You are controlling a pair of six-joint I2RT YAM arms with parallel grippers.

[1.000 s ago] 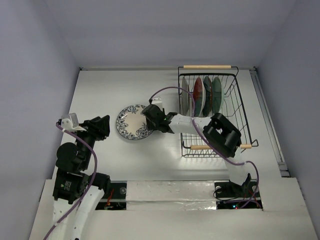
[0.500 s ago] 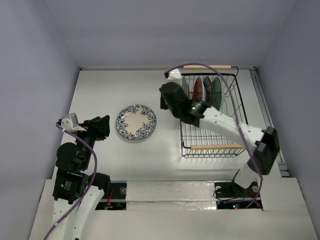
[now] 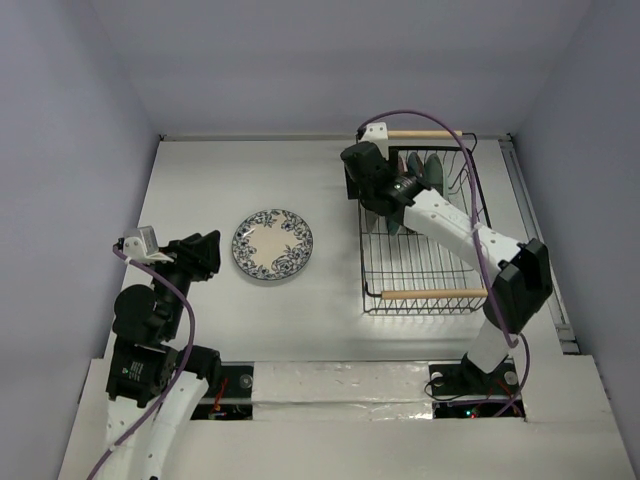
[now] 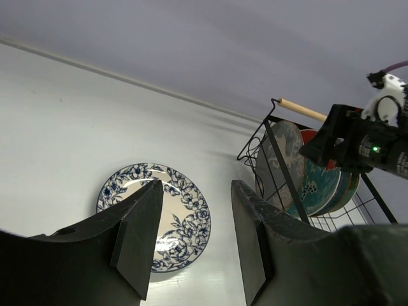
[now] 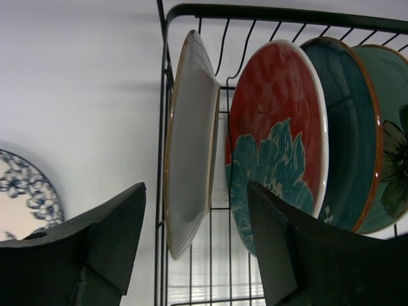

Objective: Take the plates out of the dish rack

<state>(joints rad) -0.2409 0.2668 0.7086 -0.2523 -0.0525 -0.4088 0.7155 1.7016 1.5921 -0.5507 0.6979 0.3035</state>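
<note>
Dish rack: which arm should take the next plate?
Right. The right gripper is at the far end of the dish rack, jaws open and lined up on the grey plate. The left gripper sits across the table by the blue-patterned plate, away from the rack.

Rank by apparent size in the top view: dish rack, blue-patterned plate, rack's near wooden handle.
Dish rack, largest.
Blue-patterned plate, second.
Near wooden handle, smallest in area, though longer than the plate is wide.
</note>
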